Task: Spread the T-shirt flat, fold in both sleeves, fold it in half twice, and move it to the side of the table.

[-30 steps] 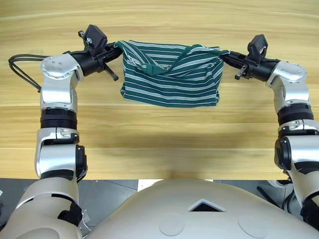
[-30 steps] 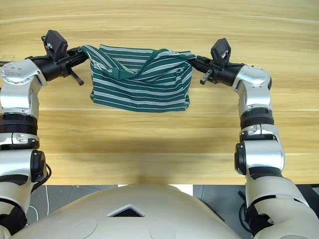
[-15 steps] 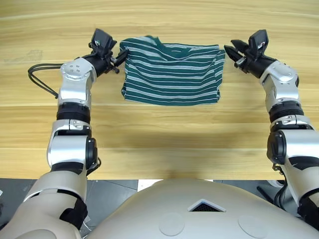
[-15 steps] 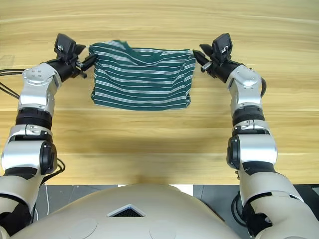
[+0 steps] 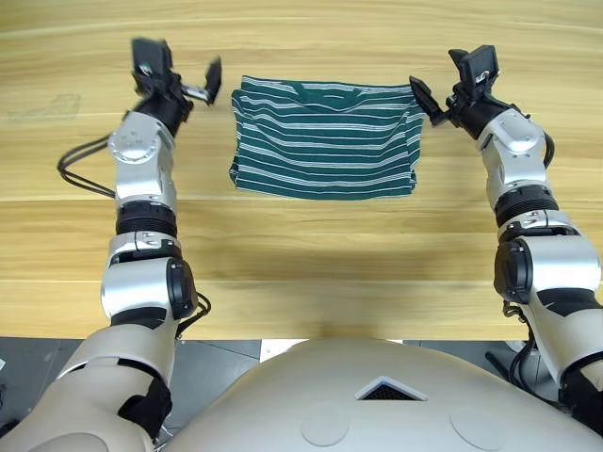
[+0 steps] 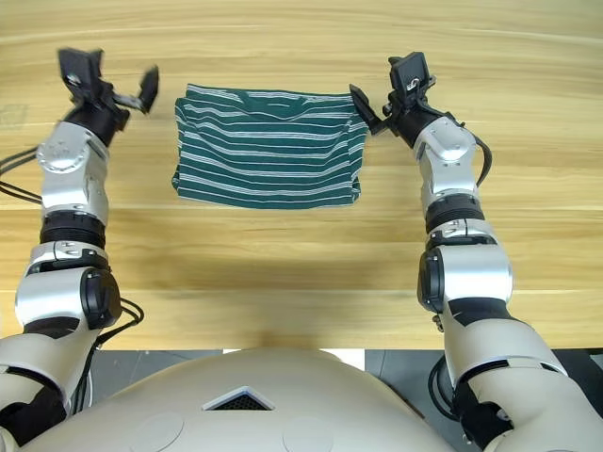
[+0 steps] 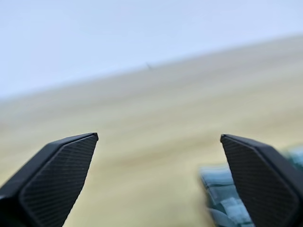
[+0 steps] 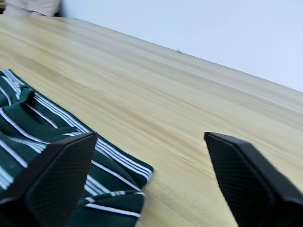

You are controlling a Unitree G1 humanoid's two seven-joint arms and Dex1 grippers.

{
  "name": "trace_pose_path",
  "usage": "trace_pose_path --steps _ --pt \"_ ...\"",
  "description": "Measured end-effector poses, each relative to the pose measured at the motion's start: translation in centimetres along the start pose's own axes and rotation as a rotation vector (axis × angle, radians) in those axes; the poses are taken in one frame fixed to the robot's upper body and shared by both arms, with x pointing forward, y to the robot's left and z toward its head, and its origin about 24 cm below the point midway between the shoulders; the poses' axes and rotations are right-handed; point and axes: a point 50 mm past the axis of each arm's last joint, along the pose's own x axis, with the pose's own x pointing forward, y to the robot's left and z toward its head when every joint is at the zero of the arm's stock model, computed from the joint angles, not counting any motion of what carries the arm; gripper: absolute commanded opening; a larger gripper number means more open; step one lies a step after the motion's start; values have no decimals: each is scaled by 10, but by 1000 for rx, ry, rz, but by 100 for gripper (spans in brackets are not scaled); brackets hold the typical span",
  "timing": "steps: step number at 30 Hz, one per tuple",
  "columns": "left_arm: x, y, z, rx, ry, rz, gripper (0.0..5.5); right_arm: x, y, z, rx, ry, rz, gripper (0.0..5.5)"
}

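While folded T-shirt (image 5: 325,141) lies on table (image 5: 301,254), left claw (image 7: 158,137) wide, right claw (image 8: 150,136) wide.

No legible text, labels, numbers or signs anywhere.

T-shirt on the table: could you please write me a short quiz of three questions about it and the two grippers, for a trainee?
1. True or false: the left gripper is shut on a corner of the T-shirt.
2. How is the right gripper? A. open, beside the T-shirt's far corner; B. shut on a sleeve; C. shut and empty, far from the T-shirt.
3. Fill the gap: the T-shirt lies folded on the table, dark green with white ____.
Key: 1 false; 2 A; 3 stripes.
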Motion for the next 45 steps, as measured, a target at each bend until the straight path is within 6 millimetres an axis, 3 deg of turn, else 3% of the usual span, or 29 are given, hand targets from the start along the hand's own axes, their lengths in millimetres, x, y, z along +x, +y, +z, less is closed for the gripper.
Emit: trace_pose_path --steps 3,7,9,12,15,19,24,28,33,36,39,43,45 --pt "-4 7 43 -10 -184 65 476 9 -5 12 -91 71 47 524" --pt "-21 -4 56 -37 -218 67 476 17 -2 6 -208 263 95 537" --pt "-28 -15 62 -45 -228 42 476 17 4 -7 -367 386 114 537" --pt "-35 -29 86 -59 -298 -11 476 23 6 -1 -606 441 147 537" --pt "-42 -42 103 -61 -346 -60 476 21 1 -1 -673 471 152 537" --pt "-45 -56 95 -89 -313 -101 476 9 -12 -4 -696 488 167 537" --pt "-45 -57 92 -102 -301 -98 476 -12 -10 -4 -707 363 362 537" --pt "-45 -58 90 -106 -297 -98 476 -47 17 -4 -640 206 619 537" --pt "-49 -63 88 -117 -293 -110 476 -104 55 -5 -456 159 889 537" --pt "-51 -73 93 -120 -301 -149 476 -130 83 17 -377 95 1050 537" --pt "-54 -80 89 -145 -280 -171 476 -140 98 39 -366 36 1121 537" --pt "-54 -83 87 -158 -277 -176 476 -145 107 55 -282 -26 1164 537" --pt "-54 -85 86 -164 -276 -179 476 -128 102 70 -248 -136 1090 537"
